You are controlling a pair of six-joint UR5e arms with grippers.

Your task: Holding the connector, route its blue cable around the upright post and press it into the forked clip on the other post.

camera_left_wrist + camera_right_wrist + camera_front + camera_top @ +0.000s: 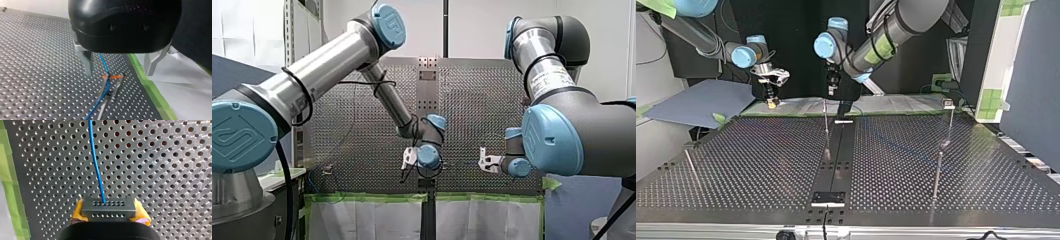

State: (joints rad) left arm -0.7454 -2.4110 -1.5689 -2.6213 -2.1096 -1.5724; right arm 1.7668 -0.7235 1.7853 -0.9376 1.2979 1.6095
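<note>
In the right wrist view my right gripper [110,213] is shut on a grey connector [108,206], its yellow pads [78,213] on both sides. The blue cable [96,157] runs from the connector away over the perforated plate. In the top view this gripper [771,100] hangs at the left, near the table's far edge. My left gripper [120,72] stands open above a thin post with an orange-tabbed top [113,77]. The blue cable [103,92] passes right by that top, between the metal fingers [88,62]. In the top view my left gripper [832,86] hovers over the middle post [826,127].
Further posts stand at the top view's right [948,120] [937,175], and a thin rod [691,165] at its left. A dark strip [841,150] runs down the table's middle. Green tape [147,85] edges the perforated plate beside white sheeting.
</note>
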